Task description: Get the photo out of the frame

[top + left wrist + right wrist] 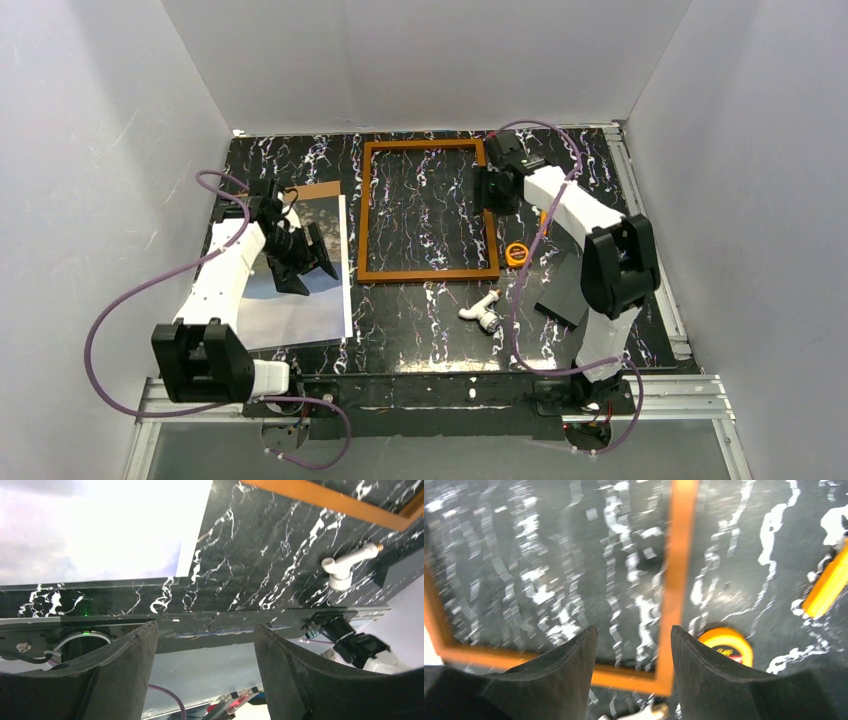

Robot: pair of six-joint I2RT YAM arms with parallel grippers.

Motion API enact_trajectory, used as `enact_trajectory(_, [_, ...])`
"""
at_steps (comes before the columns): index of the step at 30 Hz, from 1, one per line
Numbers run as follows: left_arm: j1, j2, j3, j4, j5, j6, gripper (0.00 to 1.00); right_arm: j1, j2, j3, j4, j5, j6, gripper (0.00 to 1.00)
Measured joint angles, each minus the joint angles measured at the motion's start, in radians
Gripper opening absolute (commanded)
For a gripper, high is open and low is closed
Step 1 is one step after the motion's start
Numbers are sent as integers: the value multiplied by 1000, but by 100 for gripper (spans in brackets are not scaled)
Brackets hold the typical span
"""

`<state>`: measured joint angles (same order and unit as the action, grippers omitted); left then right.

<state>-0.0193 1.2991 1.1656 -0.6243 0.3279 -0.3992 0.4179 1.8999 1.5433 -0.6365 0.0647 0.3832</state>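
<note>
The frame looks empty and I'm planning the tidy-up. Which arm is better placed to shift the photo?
Left. The left claw hangs open directly over the photo; the right claw is open beside the frame, well away from the print.

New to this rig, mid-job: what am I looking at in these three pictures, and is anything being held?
Two robot arms are bolted at the near edge of the table. The wide picture looks down from above and behind them. The other two come from a camera on each wrist, looking past that arm's own fingers. On the black marbled table lie the empty wooden frame, the photo to its left, an orange tape measure and a small white part. The left fingers are open over the photo. The right fingers are open above the frame's right rail. Nothing is held.
</note>
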Motion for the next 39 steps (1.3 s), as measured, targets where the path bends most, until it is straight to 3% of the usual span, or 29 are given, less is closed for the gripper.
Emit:
enact_trajectory(4, [74, 98, 10, 27, -11, 4, 65, 161, -142, -27, 10, 6, 63, 60])
enact_trajectory(8, [226, 212, 39, 72, 25, -21, 63, 385, -262, -181, 227, -156, 193, 54])
enact_trajectory(12, [330, 311, 53, 119, 52, -56, 62, 502, -219, -319, 482, -327, 349, 46])
enact_trajectory(18, [429, 372, 53, 196, 111, -100, 57, 559, -42, -341, 683, -431, 481, 36])
enact_trajectory(26, [458, 418, 2, 262, 130, -115, 55, 621, 116, -301, 740, -465, 495, 18])
enact_trajectory(39, [458, 462, -13, 285, 133, -145, 54, 609, 254, -206, 760, -508, 489, 22])
